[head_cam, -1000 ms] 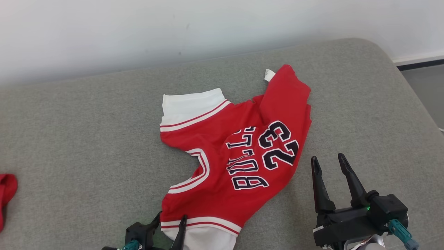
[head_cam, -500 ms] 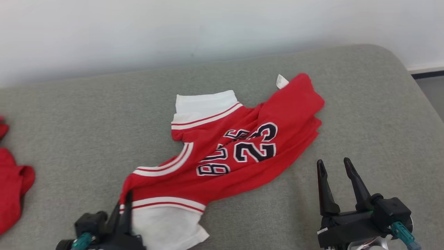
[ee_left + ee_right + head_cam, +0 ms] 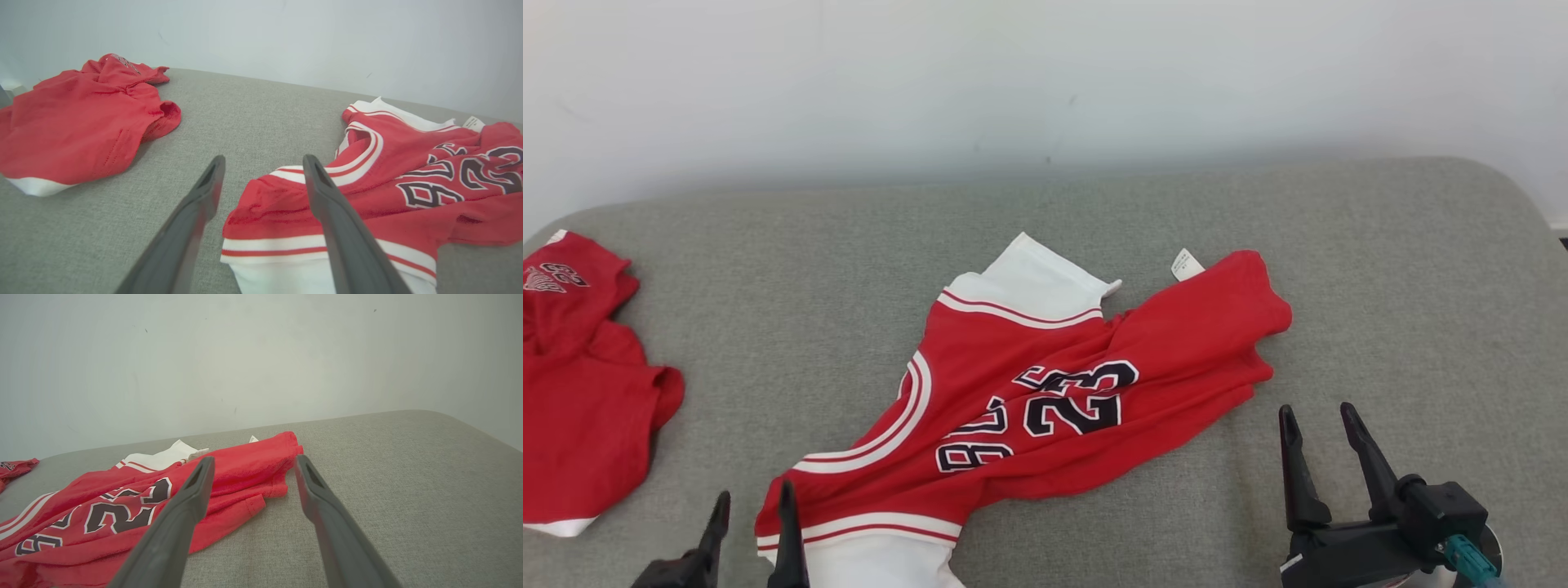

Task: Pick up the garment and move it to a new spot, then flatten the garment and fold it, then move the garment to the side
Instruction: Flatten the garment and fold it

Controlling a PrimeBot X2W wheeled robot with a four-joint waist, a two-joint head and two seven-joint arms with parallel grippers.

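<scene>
Between the parted fingers of the left gripper (image 3: 263, 160) and off to their right lies the near corner of the red jersey (image 3: 1054, 392), its white-and-red hem band under the right-hand finger but pinched by nothing. A second ago those jaws stood apart at that same hem; half a second ago they were clamped on it and hauling it leftward; now they have let go, so the cloth rests loose on the grey cushion (image 3: 1380, 286). The head camera has also swung, so part of the apparent shift is the view's own. The jersey now stretches in a long diagonal away from the left gripper, with its far end just ahead and left of the right gripper (image 3: 1316, 415), whose jaws hang wide apart and empty, clear of the fabric. Judged from this, the move to a new spot looks done, and flattening comes next, since the lettering is still creased. By count: two grippers, two red garments, the second garment (image 3: 580, 408) well to the left of the left gripper, and one white label (image 3: 1186, 264) at the jersey's far edge.
</scene>
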